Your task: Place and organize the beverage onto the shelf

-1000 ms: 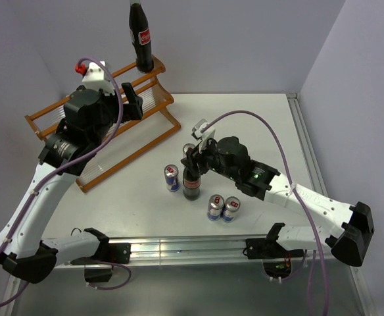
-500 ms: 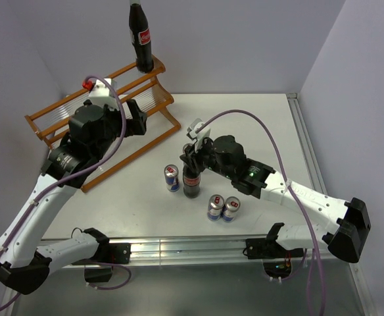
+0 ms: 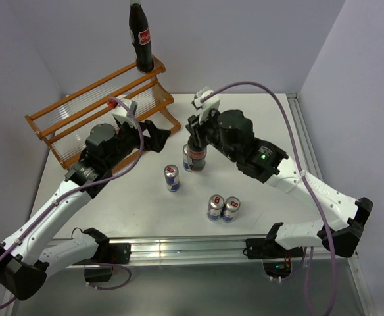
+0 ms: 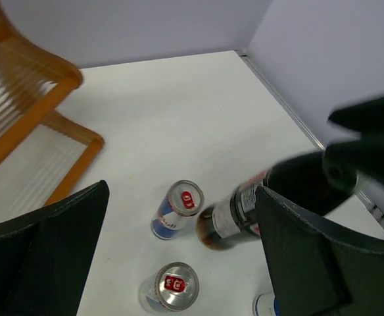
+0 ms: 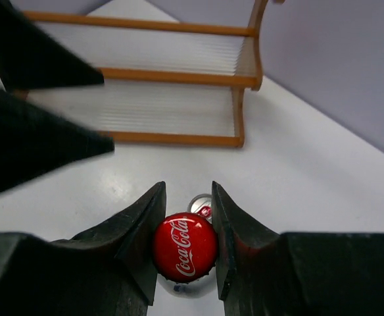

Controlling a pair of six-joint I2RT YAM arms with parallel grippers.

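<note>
Orange-brown wooden shelf [image 3: 77,113] sits far left at the back of the white table [image 3: 264,125], tiers slanted. One cola bottle [image 3: 141,39] stands upright on the shelf's top right corner. No cans show on any tier.

Left gripper [image 3: 160,136] hangs just right of the shelf's lower end, fingers wide apart, nothing between them.

Two cans stand on the table near the middle. Just right of them is the second cola bottle [image 3: 193,158]. The right gripper [image 3: 193,137] lifts it, jaws pressed in on the neck under the red cap [image 5: 185,246]. The left wrist view shows this bottle leaning. Its base is off the table.

Further right and nearer the arm bases, a pair of cans [image 3: 223,208] stands touching side by side.

Progress, judged: early. One bottle placed, the other gripped but well apart from the shelf, every can left to move, lining up not started.

Count: two cola bottles. Four cans for certain in the top view. A silver can top [image 5: 202,205] peeks just past the cap in the right wrist view. One shelf, two tiers.
</note>
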